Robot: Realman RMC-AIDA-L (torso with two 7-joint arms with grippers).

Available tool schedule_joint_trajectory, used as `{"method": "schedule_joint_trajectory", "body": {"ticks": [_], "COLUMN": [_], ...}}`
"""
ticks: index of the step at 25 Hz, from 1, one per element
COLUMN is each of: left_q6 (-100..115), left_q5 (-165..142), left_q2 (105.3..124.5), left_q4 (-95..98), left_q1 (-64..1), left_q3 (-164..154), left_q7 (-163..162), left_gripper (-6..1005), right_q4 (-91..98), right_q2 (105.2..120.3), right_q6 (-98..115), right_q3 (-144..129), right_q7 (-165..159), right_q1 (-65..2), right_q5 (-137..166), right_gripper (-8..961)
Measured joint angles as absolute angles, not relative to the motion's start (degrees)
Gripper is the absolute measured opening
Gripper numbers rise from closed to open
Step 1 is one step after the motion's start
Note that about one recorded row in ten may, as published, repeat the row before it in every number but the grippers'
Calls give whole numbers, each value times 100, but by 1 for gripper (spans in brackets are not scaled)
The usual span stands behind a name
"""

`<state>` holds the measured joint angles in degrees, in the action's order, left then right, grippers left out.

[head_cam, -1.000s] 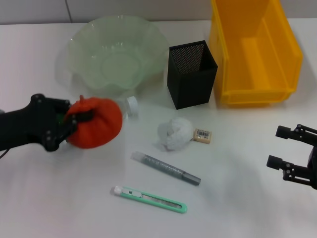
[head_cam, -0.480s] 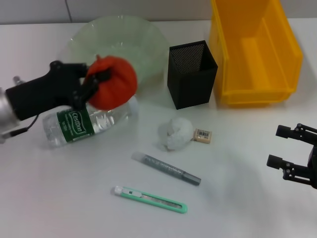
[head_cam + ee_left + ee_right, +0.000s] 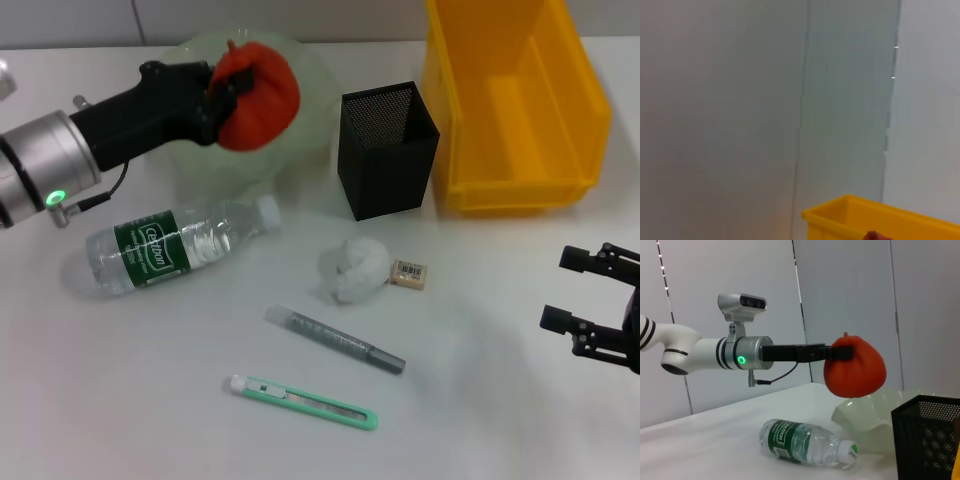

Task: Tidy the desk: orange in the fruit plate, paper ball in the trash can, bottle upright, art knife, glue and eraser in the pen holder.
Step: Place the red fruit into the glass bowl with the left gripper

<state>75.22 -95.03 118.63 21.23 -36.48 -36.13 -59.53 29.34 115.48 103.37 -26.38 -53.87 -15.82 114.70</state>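
Note:
My left gripper (image 3: 232,88) is shut on the orange (image 3: 258,96) and holds it in the air above the pale green fruit plate (image 3: 195,165). The right wrist view shows the orange (image 3: 855,367) hanging over the plate (image 3: 865,412). The clear bottle (image 3: 170,245) lies on its side on the table, left of centre. A white paper ball (image 3: 352,270) and a small eraser (image 3: 408,273) lie in front of the black mesh pen holder (image 3: 387,150). The grey glue stick (image 3: 335,340) and green art knife (image 3: 305,402) lie nearer me. My right gripper (image 3: 590,305) stands open at the right edge.
A yellow bin (image 3: 515,105) stands at the back right, beside the pen holder. A corner of the yellow bin (image 3: 875,225) shows in the left wrist view.
My left arm has lifted the orange up and back, from beside the bottle to over the fruit plate. The bottle is now uncovered. The right arm has not moved.

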Motion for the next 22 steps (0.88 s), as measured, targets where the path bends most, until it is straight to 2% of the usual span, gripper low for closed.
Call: {"method": "schedule_joint_trajectory", "body": {"ticks": [22], "left_q6": [5625], "left_q5": [-9092], "left_q2": [11912], "left_q4": [1571], "left_q1": [-4161], "left_q3": [-3620], "left_q7": [-5642], "left_gripper": [64], "right_q4": [2933], "right_q2": [11581], "right_q6": [10288], "right_q3": [-2540], "right_q7": [-5391], "right_q1": [-1595], "right_q5": [11469], "right_gripper": [756]}}
